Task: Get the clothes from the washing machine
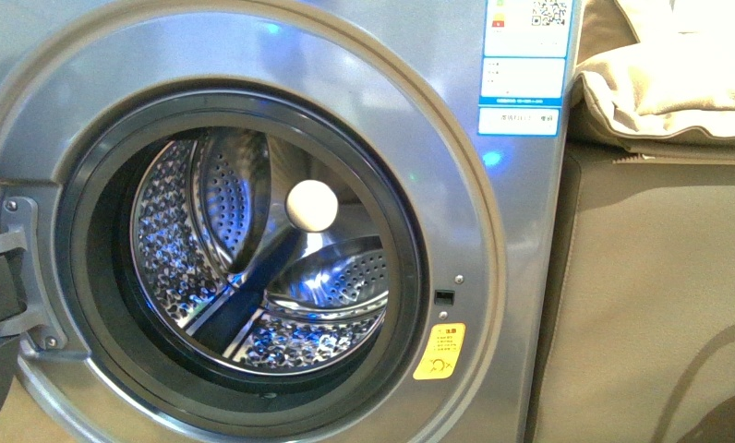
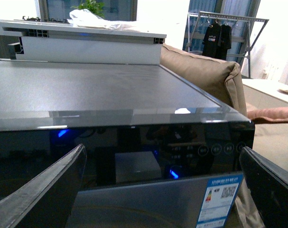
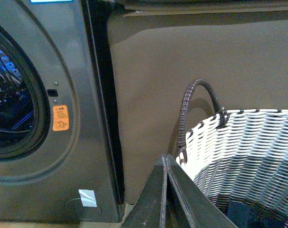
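Observation:
The washing machine (image 1: 493,231) fills the front view with its porthole uncovered. Its perforated steel drum (image 1: 174,240) has a white hub cap and holds no fabric that I can see. A dark navy patch (image 3: 244,213), seemingly the clothes, lies low inside the woven basket (image 3: 248,152). My right gripper (image 3: 164,159) is shut with nothing in it and hangs by the basket's near rim, right of the washing machine (image 3: 87,95). My left gripper (image 2: 158,190) is open and empty, level with the black control panel (image 2: 134,147), looking over the machine's top (image 2: 110,85).
A tan sofa (image 1: 659,277) stands close against the machine's right side, with a cushion (image 1: 678,92) on top. The door hinge (image 1: 13,268) sits at the porthole's left. The basket's dark handle (image 3: 187,109) arches up before the sofa. A clothes rack (image 2: 220,33) stands far behind.

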{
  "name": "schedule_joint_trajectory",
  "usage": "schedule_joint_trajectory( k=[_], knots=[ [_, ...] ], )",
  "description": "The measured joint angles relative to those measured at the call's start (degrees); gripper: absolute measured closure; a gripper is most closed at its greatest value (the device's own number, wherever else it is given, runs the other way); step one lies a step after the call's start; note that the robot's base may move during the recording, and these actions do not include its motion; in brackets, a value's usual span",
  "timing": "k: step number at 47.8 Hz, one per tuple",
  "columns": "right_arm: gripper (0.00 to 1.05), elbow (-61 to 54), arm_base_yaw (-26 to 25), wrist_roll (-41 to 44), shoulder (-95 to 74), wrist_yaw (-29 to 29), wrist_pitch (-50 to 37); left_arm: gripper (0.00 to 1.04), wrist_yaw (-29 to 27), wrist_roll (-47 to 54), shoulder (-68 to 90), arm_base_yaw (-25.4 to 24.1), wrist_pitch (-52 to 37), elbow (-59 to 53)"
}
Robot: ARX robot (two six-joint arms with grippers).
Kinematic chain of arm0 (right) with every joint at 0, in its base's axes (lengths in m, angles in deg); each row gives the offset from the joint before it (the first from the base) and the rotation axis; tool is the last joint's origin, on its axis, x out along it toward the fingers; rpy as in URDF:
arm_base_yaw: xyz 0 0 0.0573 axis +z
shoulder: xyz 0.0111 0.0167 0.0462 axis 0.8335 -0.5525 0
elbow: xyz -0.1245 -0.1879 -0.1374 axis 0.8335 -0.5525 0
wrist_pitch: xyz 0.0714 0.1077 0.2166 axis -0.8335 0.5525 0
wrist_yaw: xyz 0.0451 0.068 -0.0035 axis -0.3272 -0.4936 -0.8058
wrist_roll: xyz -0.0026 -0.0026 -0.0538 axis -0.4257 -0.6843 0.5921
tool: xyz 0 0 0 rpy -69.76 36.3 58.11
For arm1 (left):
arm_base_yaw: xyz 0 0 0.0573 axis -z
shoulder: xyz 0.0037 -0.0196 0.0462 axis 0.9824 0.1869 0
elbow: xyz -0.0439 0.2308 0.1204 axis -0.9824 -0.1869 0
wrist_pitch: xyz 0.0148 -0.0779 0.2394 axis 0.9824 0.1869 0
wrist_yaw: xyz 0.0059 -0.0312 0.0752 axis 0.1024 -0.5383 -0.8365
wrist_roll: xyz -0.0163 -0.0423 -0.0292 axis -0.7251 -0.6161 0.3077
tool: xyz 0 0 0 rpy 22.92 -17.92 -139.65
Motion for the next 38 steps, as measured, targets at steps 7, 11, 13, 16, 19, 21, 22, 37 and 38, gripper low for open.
schedule_joint_trajectory(
  k=[7,11,13,16,19,21,22,37,38],
  knots=[
    [1.02,-1.1,0.0,0.0,0.9,0.0,-0.2,0.10,-4.5,-1.5,-5.7,-5.3,-0.5,-9.1],
    [1.02,-3.4,0.0,0.0,3.0,0.0,-0.5,0.28,-3.1,-1.6,-11.2,-9.1,1.2,-19.7],
    [1.02,-3.5,0.0,0.0,3.0,0.1,-0.5,0.39,-1.1,-1.6,-14.9,-11.5,-3.7,-29.0],
    [1.02,-3.5,0.0,0.0,3.0,0.1,-0.5,0.53,1.0,-1.6,-19.8,-13.9,-10.0,-40.7],
    [1.02,-3.5,0.0,0.0,3.0,0.1,-0.5,0.64,2.8,-1.6,-23.3,-15.5,-13.4,-48.2],
    [1.02,-3.5,0.0,0.0,3.0,0.1,-0.5,0.71,3.9,-1.6,-25.4,-16.5,-15.2,-52.7],
    [1.02,-3.5,0.0,0.0,3.0,0.1,-0.5,0.75,4.6,-1.6,-26.7,-17.0,-16.2,-55.1],
    [1.02,-3.5,0.0,0.0,3.0,0.1,-0.5,1.01,11.1,-1.8,-39.0,-24.0,-24.8,-77.9],
    [1.02,-3.5,0.0,0.0,3.0,0.1,-0.5,1.01,11.5,-1.8,-39.9,-24.4,-25.2,-79.0]
  ],
)
